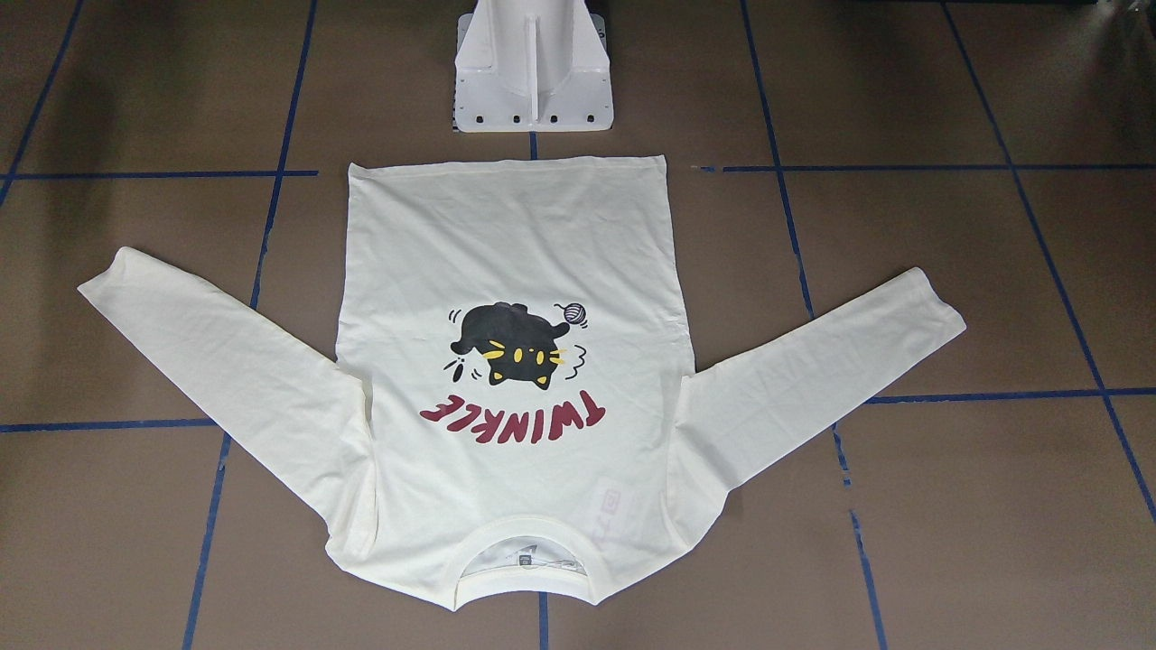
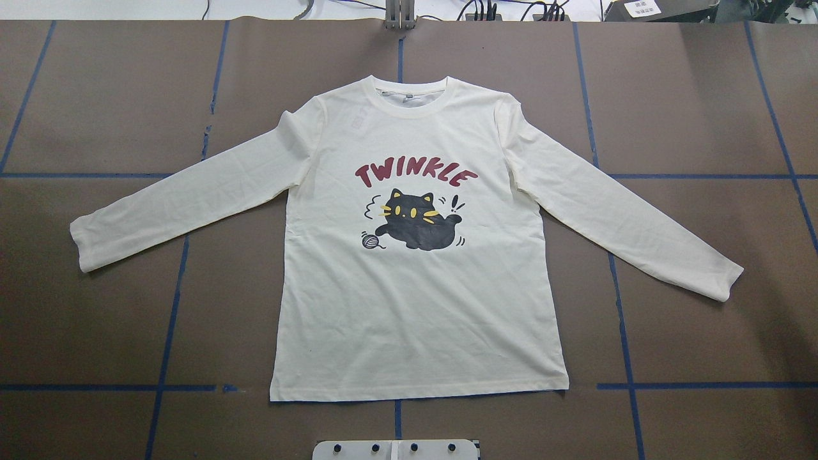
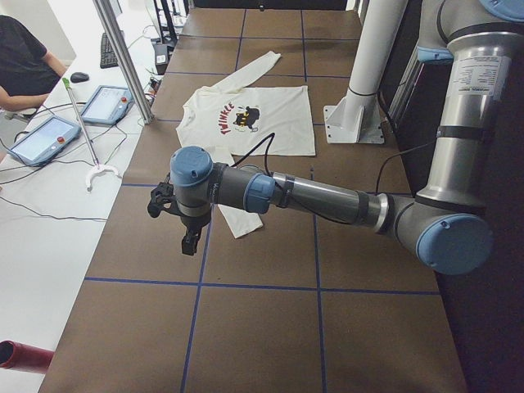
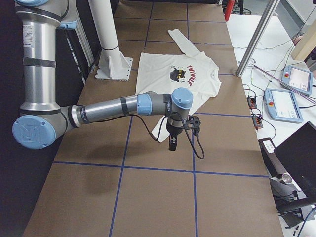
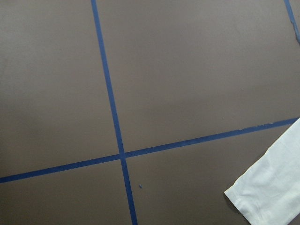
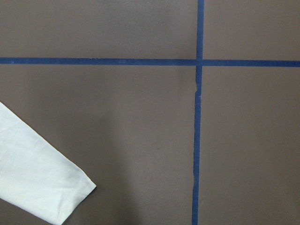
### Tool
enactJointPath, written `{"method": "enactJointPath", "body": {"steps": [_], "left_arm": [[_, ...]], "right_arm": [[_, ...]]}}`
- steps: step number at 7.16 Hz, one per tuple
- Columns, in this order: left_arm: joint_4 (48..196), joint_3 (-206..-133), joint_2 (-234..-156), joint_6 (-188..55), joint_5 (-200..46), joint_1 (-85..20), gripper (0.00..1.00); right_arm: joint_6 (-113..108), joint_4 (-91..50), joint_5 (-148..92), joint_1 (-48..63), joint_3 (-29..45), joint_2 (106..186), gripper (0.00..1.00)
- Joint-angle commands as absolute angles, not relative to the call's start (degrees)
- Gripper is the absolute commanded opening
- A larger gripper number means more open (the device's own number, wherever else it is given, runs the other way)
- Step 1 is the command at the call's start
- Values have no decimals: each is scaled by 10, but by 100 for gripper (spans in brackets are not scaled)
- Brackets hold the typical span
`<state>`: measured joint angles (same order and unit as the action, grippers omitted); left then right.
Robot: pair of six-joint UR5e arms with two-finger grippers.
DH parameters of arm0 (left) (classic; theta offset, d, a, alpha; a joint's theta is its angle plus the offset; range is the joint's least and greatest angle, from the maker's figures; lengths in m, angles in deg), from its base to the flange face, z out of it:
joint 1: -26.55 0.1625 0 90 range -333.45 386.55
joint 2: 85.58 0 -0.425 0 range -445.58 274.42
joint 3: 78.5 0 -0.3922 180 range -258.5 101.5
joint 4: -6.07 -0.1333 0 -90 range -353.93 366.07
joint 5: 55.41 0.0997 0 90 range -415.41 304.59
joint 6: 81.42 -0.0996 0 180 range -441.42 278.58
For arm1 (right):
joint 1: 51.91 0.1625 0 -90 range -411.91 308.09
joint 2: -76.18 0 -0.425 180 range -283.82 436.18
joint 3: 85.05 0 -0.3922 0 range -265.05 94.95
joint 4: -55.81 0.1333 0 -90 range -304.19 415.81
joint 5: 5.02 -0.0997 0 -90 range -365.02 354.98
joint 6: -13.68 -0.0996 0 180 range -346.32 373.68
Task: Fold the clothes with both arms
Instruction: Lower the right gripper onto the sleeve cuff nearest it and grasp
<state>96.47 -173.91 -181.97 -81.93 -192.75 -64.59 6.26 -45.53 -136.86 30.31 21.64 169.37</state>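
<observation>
T-shirt [image 2: 415, 319] flat, print up | collar [image 2: 415, 107] pointing away from pedestal [image 2: 396, 450] | left tool [image 3: 190, 242], right tool [image 4: 172, 144]: state cannot tell

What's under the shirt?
Brown table, with blue tape lines running in under the shirt at its edges. It lies flat, print up. Anything directly beneath is covered, though no bulge shows.

Open brown table [image 2: 96, 319] all round the flat T-shirt [image 2: 415, 306], sleeves [image 2: 192, 204] spread wide — white pedestal base [image 1: 533, 81] standing near the hem [image 1: 506, 165].
</observation>
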Motion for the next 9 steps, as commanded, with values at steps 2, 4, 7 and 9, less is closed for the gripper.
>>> {"method": "enactJointPath", "body": {"steps": [2, 4, 7, 9], "left_arm": [[967, -1762, -1818, -819, -1929, -647, 100], [967, -1771, -1805, -815, -1931, -646, 100], [973, -1772, -1802, -816, -1933, -637, 100], [974, -1773, -1803, -816, -1933, -637, 100]], "right_arm": [[61, -428, -1369, 302, 214, 1699, 100], [58, -425, -1393, 298, 217, 1700, 100], [3, -273, -1415, 185, 203, 1743, 100], [-167, -183, -1378, 102, 185, 1743, 100]]}}
